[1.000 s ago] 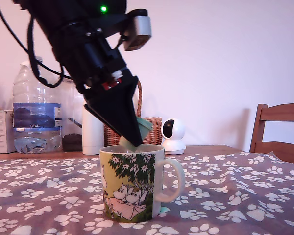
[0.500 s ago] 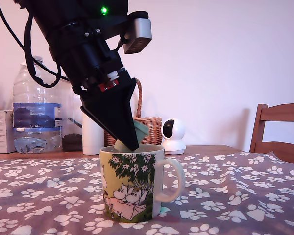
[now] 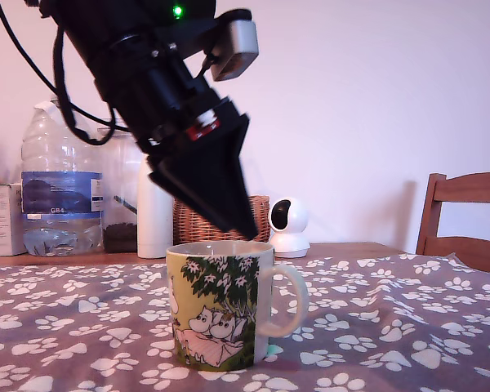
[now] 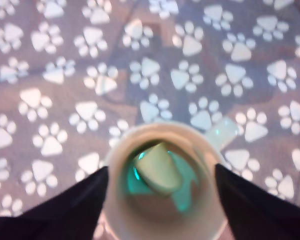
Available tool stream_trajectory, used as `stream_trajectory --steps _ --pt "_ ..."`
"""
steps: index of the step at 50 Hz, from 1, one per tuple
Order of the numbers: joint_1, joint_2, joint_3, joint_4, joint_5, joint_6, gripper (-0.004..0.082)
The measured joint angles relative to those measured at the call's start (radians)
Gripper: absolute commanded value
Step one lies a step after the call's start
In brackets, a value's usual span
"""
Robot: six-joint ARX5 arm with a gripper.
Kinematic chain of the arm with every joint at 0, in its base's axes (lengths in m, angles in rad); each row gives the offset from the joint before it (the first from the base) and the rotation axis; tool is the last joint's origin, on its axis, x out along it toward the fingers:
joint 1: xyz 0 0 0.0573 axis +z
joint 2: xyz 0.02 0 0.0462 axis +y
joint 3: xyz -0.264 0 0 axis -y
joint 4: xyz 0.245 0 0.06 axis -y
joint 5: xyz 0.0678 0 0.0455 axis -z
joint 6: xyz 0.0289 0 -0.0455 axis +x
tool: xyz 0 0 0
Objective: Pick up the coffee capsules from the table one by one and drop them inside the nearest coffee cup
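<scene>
The coffee cup [image 3: 220, 306] stands on the paw-print cloth of the table [image 3: 392, 327]. My gripper [image 3: 243, 232] hangs just above its rim, tilted, open and holding nothing. In the wrist view the gripper [image 4: 161, 169] has its two black fingers spread to either side of the coffee cup [image 4: 155, 129]. A pale mint coffee capsule [image 4: 157, 170] lies inside the cup on something teal at the bottom [image 4: 185, 195]. The cup's handle sticks out from its side; the exterior view shows it on the right.
Along the table's back edge, from the exterior view's left, stand a carton [image 3: 2, 219], a large water bottle [image 3: 55, 180], a white bottle [image 3: 154, 216], a wicker basket [image 3: 204, 220] and a small white camera [image 3: 290, 224]. A wooden chair [image 3: 465, 220] is on that view's right.
A second ago the gripper held a mint capsule over the cup's mouth. The fingers have since opened, the capsule has dropped into the cup, and the gripper has shifted slightly right.
</scene>
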Motion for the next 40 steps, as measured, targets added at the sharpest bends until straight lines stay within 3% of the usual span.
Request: stream_trajectory --steps 7,14,19,29,40 --pt "0.0 -0.005 0.0 0.015 0.047 0.0 0.0303" --pt "0.004 -0.035 0.0 0.027 0.104 0.0 -0.0036" --pt "0.017 -0.073 0.0 0.034 0.135 0.001 -0.0021" --pt "0.05 -0.107 0.0 0.137 0.14 -0.018 -0.0021" --pt "0.075 -0.107 0.0 0.283 0.071 -0.084 -0.0021"
